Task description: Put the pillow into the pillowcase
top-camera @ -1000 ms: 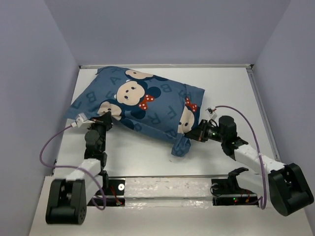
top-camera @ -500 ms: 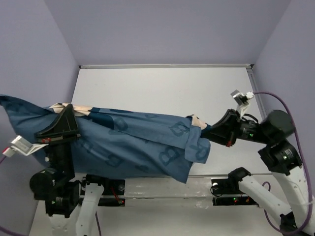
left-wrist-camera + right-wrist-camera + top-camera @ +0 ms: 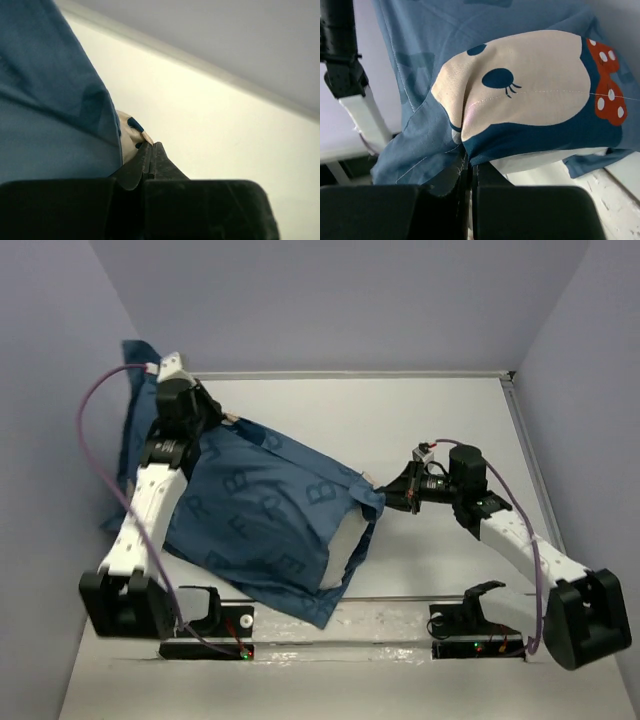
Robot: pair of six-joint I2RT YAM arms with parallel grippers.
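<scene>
Swung back from the near edge, the pillowcase now slopes down from the far-left corner, the white pillow peeping from its near mouth, probably mostly in, with left gripper and right gripper both pinched tight on its cloth

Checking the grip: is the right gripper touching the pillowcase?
Touching. In the right wrist view the right gripper is shut on a fold of the pillowcase.

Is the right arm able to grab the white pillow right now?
Probably not: the right gripper is shut on the pillowcase, and only a sliver of pillow peeks out at the opening.
</scene>
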